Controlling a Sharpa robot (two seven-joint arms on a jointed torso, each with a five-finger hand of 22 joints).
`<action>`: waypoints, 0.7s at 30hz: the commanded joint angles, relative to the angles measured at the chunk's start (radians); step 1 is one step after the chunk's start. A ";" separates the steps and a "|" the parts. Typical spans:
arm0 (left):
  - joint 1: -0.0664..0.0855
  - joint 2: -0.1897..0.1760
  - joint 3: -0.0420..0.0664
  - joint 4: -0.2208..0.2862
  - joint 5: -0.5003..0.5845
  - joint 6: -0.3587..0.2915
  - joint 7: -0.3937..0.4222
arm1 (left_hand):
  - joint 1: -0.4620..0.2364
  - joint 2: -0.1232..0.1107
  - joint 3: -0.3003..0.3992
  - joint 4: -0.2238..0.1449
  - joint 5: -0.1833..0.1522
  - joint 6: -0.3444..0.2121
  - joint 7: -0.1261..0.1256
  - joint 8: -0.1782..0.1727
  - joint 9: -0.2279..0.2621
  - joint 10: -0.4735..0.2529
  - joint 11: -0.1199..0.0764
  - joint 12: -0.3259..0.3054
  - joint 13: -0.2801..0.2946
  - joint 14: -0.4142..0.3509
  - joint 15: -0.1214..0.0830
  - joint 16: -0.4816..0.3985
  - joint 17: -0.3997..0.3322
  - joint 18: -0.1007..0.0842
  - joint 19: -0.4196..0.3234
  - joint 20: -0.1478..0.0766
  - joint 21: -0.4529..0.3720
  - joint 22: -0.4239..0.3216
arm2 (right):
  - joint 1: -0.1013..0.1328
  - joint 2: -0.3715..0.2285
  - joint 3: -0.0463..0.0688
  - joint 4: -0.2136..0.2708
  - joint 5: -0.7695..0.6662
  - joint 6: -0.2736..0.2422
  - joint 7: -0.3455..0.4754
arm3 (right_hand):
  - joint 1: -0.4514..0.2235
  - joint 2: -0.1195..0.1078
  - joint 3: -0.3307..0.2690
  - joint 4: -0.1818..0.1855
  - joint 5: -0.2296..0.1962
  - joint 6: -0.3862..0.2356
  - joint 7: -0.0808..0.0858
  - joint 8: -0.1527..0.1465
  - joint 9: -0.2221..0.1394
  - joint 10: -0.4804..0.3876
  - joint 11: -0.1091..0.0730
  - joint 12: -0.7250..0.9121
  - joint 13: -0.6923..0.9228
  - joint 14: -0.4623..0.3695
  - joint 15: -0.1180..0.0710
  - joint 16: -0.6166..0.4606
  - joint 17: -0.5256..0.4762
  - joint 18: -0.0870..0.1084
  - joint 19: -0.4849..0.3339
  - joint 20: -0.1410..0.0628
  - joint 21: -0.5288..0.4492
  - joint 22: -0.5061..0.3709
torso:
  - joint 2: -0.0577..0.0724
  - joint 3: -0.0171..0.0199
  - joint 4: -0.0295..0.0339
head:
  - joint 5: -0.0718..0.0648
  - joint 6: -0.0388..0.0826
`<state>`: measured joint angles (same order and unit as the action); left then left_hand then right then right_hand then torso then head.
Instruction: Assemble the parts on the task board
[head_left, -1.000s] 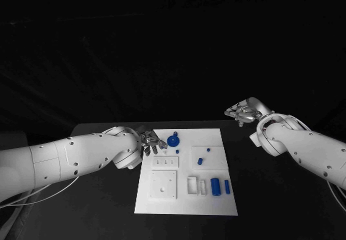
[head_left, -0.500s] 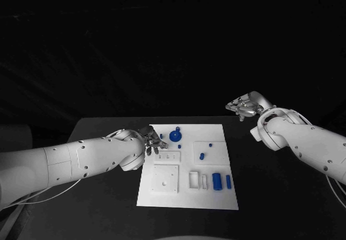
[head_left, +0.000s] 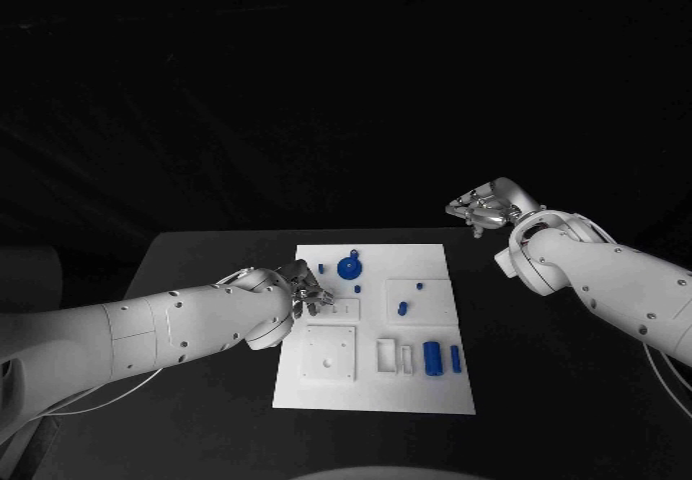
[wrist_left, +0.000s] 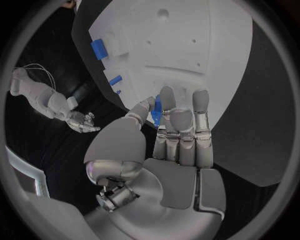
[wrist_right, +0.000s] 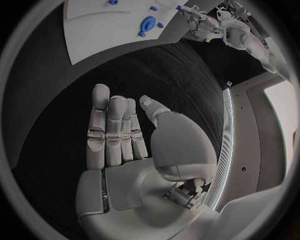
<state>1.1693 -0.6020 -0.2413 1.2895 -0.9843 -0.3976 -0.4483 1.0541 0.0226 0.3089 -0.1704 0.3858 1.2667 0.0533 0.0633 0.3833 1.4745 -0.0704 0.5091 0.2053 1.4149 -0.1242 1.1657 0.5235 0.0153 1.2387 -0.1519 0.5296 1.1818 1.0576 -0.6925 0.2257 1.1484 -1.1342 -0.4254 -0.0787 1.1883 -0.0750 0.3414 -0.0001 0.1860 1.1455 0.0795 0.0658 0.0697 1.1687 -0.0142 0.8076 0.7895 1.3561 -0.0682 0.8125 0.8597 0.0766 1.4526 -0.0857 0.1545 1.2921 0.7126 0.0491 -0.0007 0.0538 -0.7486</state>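
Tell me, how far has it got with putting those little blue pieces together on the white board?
Early, apparently. Several blue parts lie loose on the task board, and a round blue part sits near its far edge. The left hand reaches over the board's left side, holding nothing I can make out. The right hand hovers open off the board, empty.

I work in a dark lab test cell: black table (head_left: 202, 270), black surroundings, white task board (head_left: 378, 390) at my twelve o'clock.
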 joint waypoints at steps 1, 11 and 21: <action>-0.006 0.008 0.001 -0.009 -0.010 0.025 -0.005 | 0.013 0.013 0.040 -0.039 0.004 0.120 -0.076 0.005 0.004 0.041 -0.011 0.004 0.002 0.004 -0.009 0.006 -0.001 -0.005 0.006 0.000 -0.007 0.004 | 0.001 0.003 0.001 0.000 0.004 0.012 0.005 | -0.002 -0.004 0.004 -0.002 0.004 -0.007 0.000 -0.003 -0.001 -0.008 0.000 0.003 -0.001 -0.008 -0.001 0.004 -0.001 0.011 0.006 -0.002 -0.004 0.001 | 0.000 -0.0004 0.0003 | -0.001 0.000; -0.017 0.034 0.001 -0.043 -0.007 0.062 -0.010 | 0.015 0.014 0.038 -0.041 0.002 0.120 -0.076 0.005 0.009 0.041 -0.011 0.006 0.004 0.004 -0.009 0.008 -0.001 -0.006 0.011 0.000 -0.021 0.017 | 0.001 0.011 0.003 0.001 0.007 0.013 0.010 | -0.003 -0.002 0.000 -0.008 0.010 -0.007 0.000 -0.003 -0.001 -0.008 0.000 0.005 -0.003 -0.008 -0.001 0.005 -0.003 0.012 0.008 -0.001 -0.009 0.005 | 0.001 -0.0003 0.0003 | -0.003 -0.002; -0.023 0.050 0.001 -0.062 -0.005 0.072 -0.018 | 0.014 0.015 0.036 -0.039 -0.001 0.118 -0.075 0.005 0.011 0.041 -0.010 0.003 0.003 0.004 -0.009 0.005 -0.004 -0.006 0.016 0.001 -0.034 0.029 | 0.001 0.016 0.004 -0.001 0.009 0.016 0.012 | -0.004 -0.001 -0.003 -0.010 0.011 -0.008 0.001 -0.003 -0.001 -0.009 0.001 0.005 -0.004 -0.009 -0.001 0.005 -0.004 0.012 0.009 -0.001 -0.012 0.008 | 0.000 0.0003 0.0002 | -0.007 -0.004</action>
<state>1.1482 -0.5551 -0.2406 1.2287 -0.9858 -0.3488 -0.4622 1.0541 0.0226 0.3087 -0.1706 0.3850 1.2667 0.0533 0.0647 0.3843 1.4729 -0.0687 0.5091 0.2087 1.4168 -0.1221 1.1695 0.5199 0.0152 1.2458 -0.1520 0.4991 1.2102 1.0578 -0.6782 0.2285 1.1480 -1.1293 -0.4208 -0.0756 1.1884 -0.0750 0.3383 -0.0030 0.1909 1.1455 0.0795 0.0658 0.0697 1.1687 -0.0142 0.8076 0.7871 1.3560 -0.0682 0.8124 0.8568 0.0767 1.4525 -0.0858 0.1480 1.2990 0.7131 0.0491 -0.0004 0.0476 -0.7523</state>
